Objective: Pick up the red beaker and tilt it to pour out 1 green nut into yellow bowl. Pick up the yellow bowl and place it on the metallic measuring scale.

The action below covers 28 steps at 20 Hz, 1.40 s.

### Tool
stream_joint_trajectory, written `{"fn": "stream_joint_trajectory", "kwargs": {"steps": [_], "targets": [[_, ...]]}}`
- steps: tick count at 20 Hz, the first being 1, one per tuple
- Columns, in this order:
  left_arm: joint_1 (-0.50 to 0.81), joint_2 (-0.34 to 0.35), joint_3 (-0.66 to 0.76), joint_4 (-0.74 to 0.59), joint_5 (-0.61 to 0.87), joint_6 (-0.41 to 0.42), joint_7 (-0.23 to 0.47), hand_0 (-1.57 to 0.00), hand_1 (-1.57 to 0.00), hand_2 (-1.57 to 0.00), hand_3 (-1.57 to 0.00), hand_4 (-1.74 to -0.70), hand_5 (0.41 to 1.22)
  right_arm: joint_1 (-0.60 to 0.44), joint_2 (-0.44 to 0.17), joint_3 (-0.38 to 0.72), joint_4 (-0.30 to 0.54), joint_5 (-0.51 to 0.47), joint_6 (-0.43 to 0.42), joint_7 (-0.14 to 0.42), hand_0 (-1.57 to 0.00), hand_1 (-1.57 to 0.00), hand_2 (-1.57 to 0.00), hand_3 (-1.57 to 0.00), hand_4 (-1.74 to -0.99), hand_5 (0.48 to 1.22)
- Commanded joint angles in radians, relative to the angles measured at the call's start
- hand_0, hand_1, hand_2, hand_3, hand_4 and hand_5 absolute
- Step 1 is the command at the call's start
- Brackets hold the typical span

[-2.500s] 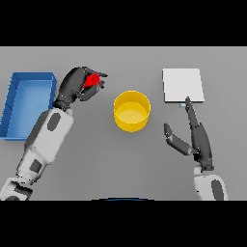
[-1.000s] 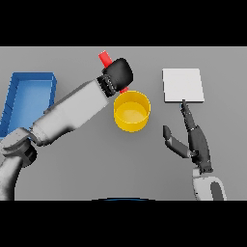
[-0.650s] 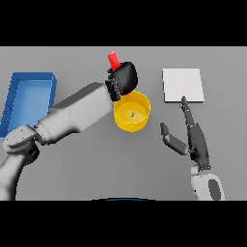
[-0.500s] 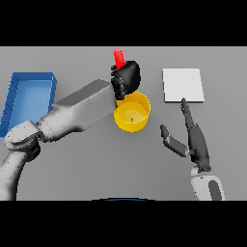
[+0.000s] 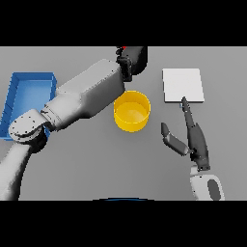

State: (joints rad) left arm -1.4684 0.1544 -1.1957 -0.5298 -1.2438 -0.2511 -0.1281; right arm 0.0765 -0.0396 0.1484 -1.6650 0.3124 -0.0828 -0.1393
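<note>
Just behind the yellow bowl, the left robot hand is curled round the red beaker, barely visible at the view's top edge, so a badly judged tilt could drop the nut onto the counter instead.

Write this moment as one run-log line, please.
left robot hand: holds red beaker beyond yellow bowl | right robot hand: open, idle | scale: bare
</note>
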Motion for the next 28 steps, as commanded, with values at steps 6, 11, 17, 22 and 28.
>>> {"fn": "stream_joint_trajectory", "kwargs": {"steps": [6,11,17,22,28], "targets": [[-0.127,0.092,0.177,0.146,0.171,0.057,-0.034,-1.57,-1.57,-1.57,-1.22,-1.73,1.221,0.001,0.010,0.006,-0.009,-0.007,0.003,0.001,0.00,0.00,0.00,0.00,-1.009,0.676],[-0.164,0.181,0.408,0.293,0.412,0.062,0.069,-1.57,-1.57,-1.57,-1.43,-1.74,1.221,-0.009,-0.003,-0.003,0.009,-0.006,-0.001,-0.021,0.00,0.00,0.00,0.00,-0.999,0.665],[-0.055,0.349,0.614,0.373,0.702,0.209,0.169,-1.57,-1.57,-1.57,-1.43,-1.74,1.221,-0.021,0.030,0.004,0.020,-0.040,0.011,-0.023,0.00,0.00,0.00,0.00,-1.012,0.659],[0.096,0.441,0.734,0.371,0.919,0.329,0.275,-1.57,-1.57,-1.57,-1.44,-1.74,1.221,-0.019,0.014,0.008,0.012,-0.023,0.011,-0.009,0.00,0.00,0.00,0.00,-1.057,0.652],[0.325,0.470,0.818,0.213,1.148,0.445,0.357,-1.57,-1.57,-1.57,-1.48,-1.74,1.221,-0.023,0.006,0.021,0.005,0.033,-0.020,0.011,0.00,0.00,0.00,0.00,-1.054,0.648]]}}
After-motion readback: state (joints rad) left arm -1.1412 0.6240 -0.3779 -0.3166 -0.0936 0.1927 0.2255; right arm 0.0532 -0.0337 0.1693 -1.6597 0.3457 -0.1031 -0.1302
